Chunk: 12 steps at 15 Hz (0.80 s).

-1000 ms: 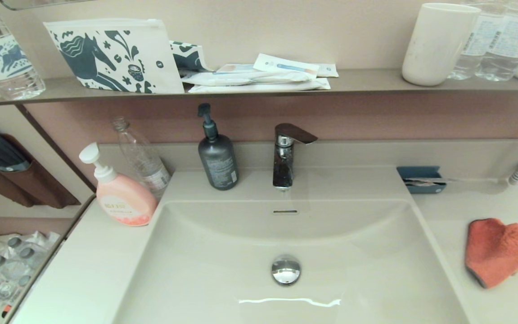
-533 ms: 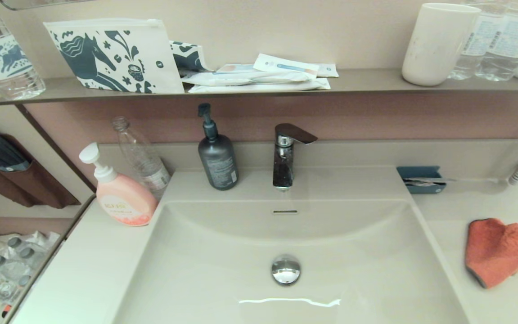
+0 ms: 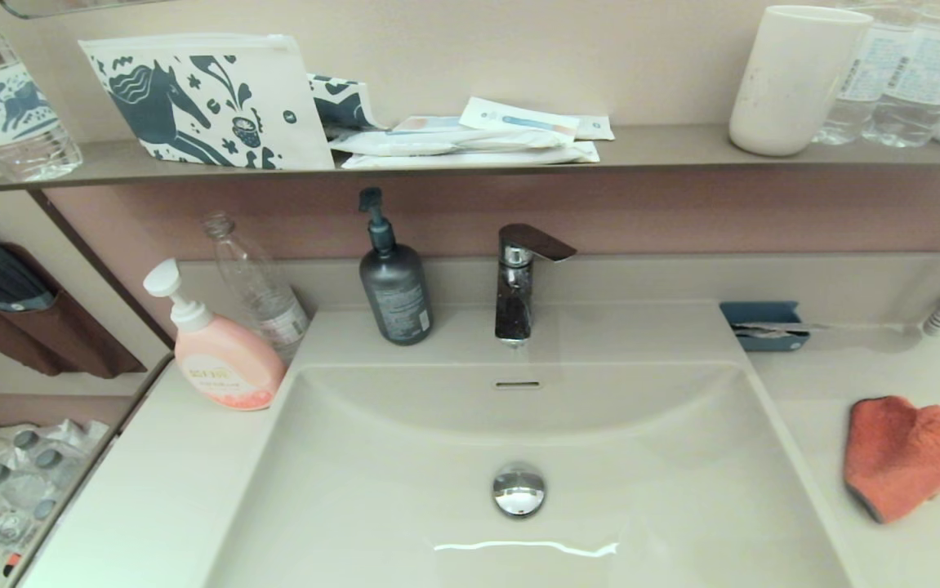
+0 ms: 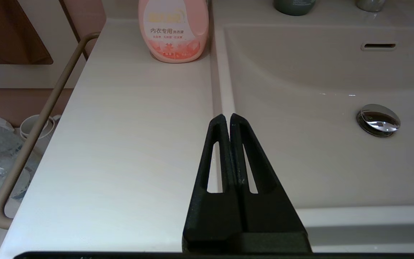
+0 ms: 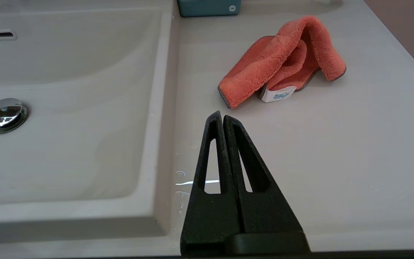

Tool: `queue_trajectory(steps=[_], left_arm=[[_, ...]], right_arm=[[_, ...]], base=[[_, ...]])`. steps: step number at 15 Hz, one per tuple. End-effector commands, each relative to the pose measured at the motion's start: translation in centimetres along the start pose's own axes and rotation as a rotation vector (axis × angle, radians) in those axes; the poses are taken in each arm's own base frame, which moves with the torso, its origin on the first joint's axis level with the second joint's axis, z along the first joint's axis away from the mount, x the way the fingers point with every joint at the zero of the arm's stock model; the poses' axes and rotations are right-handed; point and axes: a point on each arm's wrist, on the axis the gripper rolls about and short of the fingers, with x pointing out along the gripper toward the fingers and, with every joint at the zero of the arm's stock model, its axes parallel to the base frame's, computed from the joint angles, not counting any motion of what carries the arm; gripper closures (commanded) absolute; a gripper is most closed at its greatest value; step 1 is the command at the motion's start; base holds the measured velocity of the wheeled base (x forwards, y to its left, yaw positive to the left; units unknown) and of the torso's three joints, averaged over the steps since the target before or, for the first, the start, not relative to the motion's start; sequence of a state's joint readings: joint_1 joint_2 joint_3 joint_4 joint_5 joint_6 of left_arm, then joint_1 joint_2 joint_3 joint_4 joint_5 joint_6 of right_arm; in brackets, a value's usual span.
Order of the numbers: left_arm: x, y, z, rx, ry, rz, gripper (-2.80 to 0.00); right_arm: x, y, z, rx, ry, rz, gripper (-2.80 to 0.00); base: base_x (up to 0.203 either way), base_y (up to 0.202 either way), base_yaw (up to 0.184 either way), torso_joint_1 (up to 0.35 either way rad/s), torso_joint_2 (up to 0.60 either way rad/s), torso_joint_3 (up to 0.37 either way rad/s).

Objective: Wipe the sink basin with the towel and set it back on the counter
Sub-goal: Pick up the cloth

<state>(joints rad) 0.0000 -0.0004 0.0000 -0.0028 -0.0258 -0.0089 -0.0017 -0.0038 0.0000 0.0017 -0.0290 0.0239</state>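
Observation:
The orange-red towel (image 3: 902, 453) lies crumpled on the counter (image 3: 919, 547) to the right of the sink basin (image 3: 404, 490). In the right wrist view the towel (image 5: 282, 61) shows its white tag, and my right gripper (image 5: 222, 115) is shut with nothing in it, a short way in front of the towel, above the counter near the basin's right rim. My left gripper (image 4: 227, 116) is shut and holds nothing, over the counter (image 4: 127, 144) at the basin's left rim. The chrome drain plug (image 3: 519, 488) sits mid-basin. Neither arm appears in the head view.
A pink pump bottle (image 3: 220, 355), a clear bottle (image 3: 261, 286) and a dark pump bottle (image 3: 394, 290) stand at the back left. The tap (image 3: 519, 278) is behind the basin. A blue holder (image 3: 766, 325) sits at the back right. A towel rail (image 4: 37, 129) runs along the left edge.

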Motion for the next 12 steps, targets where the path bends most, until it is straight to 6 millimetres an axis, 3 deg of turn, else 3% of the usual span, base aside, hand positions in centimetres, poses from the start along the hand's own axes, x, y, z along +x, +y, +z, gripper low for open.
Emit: queue_trajectory(steps=[1, 5, 8, 12], left_arm=[[0.0, 0.0, 0.0, 0.000, 0.002, 0.000, 0.00], [0.0, 0.0, 0.0, 0.000, 0.002, 0.000, 0.00], [0.0, 0.0, 0.0, 0.000, 0.002, -0.001, 0.00], [0.0, 0.0, 0.0, 0.000, 0.002, 0.000, 0.00]], right_arm=[[0.0, 0.0, 0.0, 0.001, 0.004, 0.000, 0.00], [0.0, 0.0, 0.5, -0.007, 0.013, 0.000, 0.00], [0.3, 0.1, 4.0, 0.027, 0.011, -0.001, 0.00], [3.3, 0.2, 9.3, 0.077, 0.110, -0.062, 0.00]], base=[[0.000, 0.000, 0.000, 0.000, 0.00, 0.000], [0.000, 0.000, 0.000, 0.000, 0.00, 0.000], [0.000, 0.000, 0.000, 0.000, 0.00, 0.000], [0.000, 0.000, 0.000, 0.000, 0.00, 0.000]])
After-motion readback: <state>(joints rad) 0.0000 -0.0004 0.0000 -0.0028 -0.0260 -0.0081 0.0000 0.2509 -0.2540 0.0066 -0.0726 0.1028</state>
